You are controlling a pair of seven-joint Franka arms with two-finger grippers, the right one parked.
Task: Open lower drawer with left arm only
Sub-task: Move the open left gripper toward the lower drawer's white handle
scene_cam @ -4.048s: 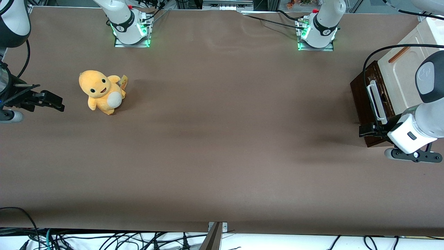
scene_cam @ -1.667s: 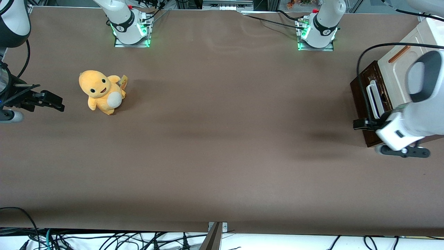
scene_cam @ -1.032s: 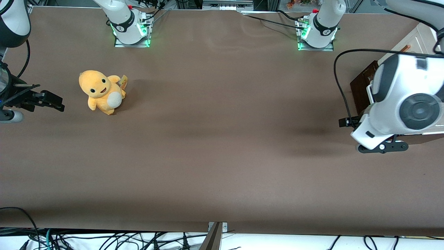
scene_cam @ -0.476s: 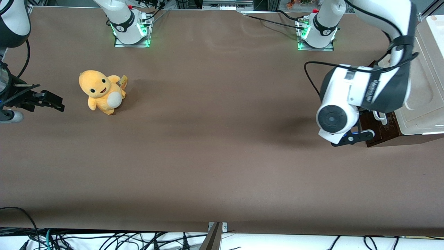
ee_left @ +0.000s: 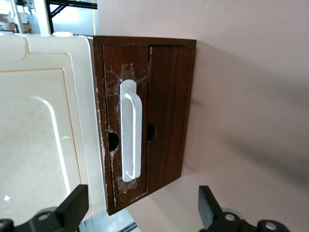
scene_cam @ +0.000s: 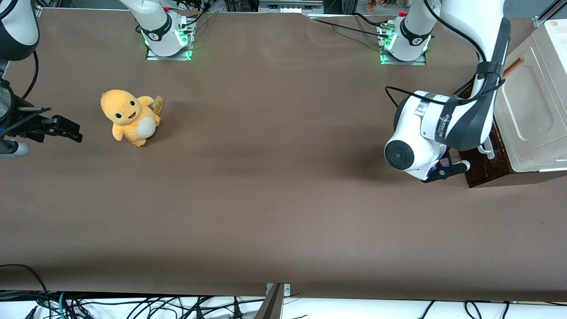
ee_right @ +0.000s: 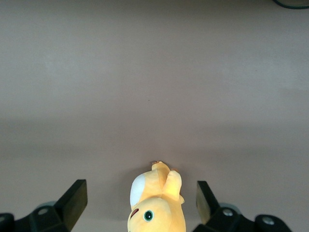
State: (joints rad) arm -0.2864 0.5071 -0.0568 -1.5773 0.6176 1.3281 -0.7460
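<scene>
Your gripper (ee_left: 140, 212) is spread wide, empty, facing the drawer (ee_left: 145, 116), which sits shut under the cream panel (ee_left: 38, 135) at the working arm's end. Rigid wood, likely slides stiffly; close on the white handle (ee_left: 131, 137) mid-loop.

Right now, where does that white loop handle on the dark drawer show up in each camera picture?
Front view: white handle mostly hidden under the left arm, on the upper drawer.
Left wrist view: handle in full, facing the open gripper.
Right wrist view: not in it.
Shared landmark: the cream panel beside the drawer.
</scene>
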